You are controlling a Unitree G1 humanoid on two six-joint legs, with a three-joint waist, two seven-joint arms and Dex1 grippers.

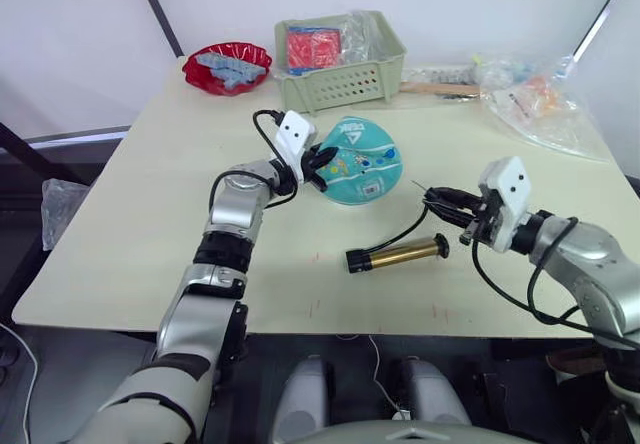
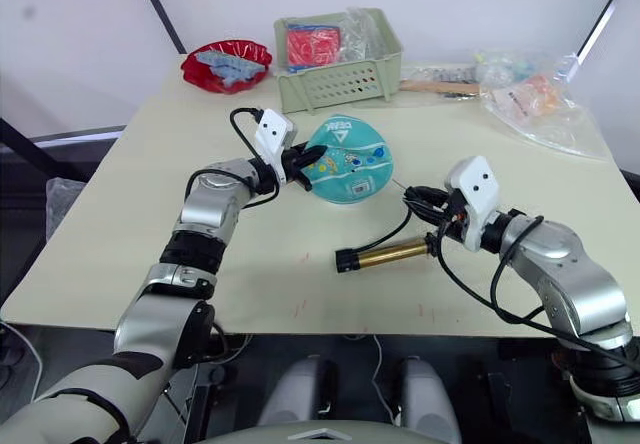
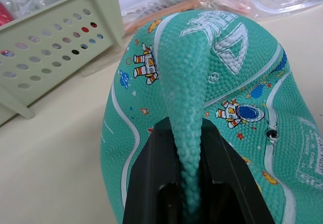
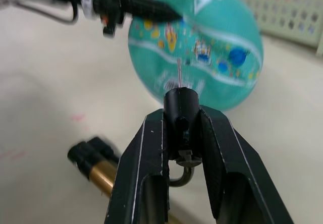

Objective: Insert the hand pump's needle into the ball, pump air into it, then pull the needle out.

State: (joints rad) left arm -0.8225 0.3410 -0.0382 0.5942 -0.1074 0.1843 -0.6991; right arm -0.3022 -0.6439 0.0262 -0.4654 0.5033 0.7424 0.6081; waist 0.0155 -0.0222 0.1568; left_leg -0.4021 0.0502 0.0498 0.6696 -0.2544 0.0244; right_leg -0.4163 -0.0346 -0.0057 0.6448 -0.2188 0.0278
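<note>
I see my left gripper point(image 1: 318, 163) pinching a fold of the limp teal rubber ball point(image 1: 362, 169), white logo unreadable, mid-table, while my right gripper point(image 4: 181, 128) clamps the thin metal needle's point(image 4: 179, 75) black fitting nearby.

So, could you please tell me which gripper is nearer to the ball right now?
Left. The left gripper pinches a fold of the ball; the right gripper holds the needle just short of it.
</note>
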